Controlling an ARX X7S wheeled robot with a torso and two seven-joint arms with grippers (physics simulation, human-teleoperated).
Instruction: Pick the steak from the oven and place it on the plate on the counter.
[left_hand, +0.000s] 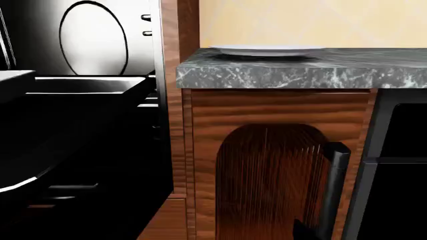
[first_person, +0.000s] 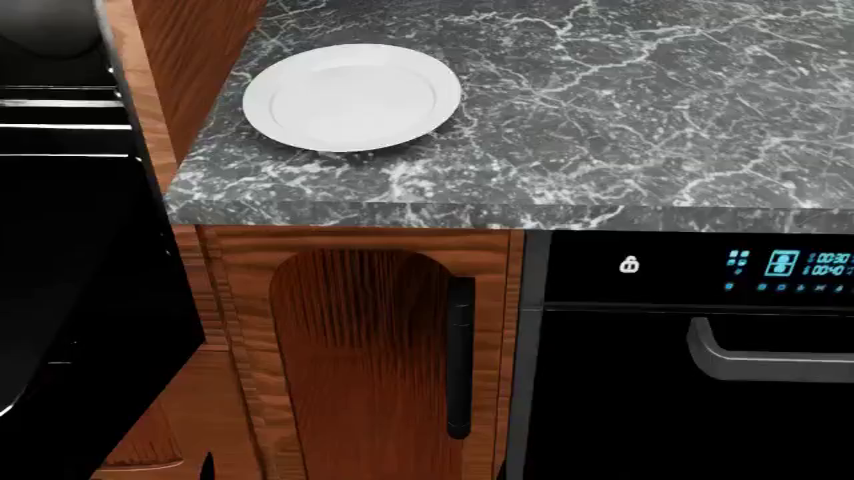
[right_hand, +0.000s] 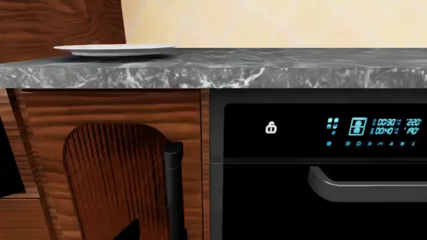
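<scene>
plate (first_person: 352, 97): bare, near tabletop (first_person: 601, 120) corner | oven (left_hand: 73, 150): beside the cabinet door (first_person: 367, 360) | my end effectors: out of view, state unknown

A reddish-brown cabinet door (first_person: 360, 360) with a black vertical handle (first_person: 459, 355) stands beside a black appliance (first_person: 681, 380) (blue display lit, grey bar handle).

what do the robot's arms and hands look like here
Almost nothing shows. Each wrist view catches only a black pointed sliver at its edge, probably part of the left hand and the right hand. No arms, cables or markings are visible.
</scene>
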